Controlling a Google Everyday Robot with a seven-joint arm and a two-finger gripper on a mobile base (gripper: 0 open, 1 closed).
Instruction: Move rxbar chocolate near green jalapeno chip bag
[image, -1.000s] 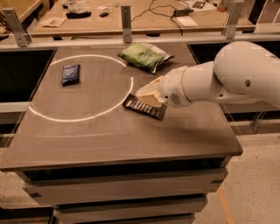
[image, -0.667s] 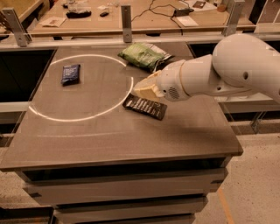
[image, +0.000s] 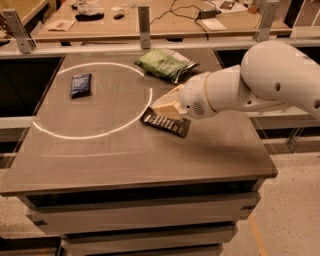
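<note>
The cream hand (image: 161, 107) sits over the black, white-lettered rxbar chocolate (image: 168, 124), near the light-green green jalapeno chip bag (image: 165, 64)

Gripper (image: 167, 106) low at far edge of rxbar chocolate (image: 166, 123). Arm (image: 250, 85) comes in from right, blocks right side of table (image: 125, 160). Green jalapeno chip bag (image: 165, 64) near behind gripper; narrow strip of bare top between bag and bar. Blue packet (image: 80, 84) well apart at left. Front part of table gives free passage. Metal post (image: 144, 20) stands at back edge.
</note>
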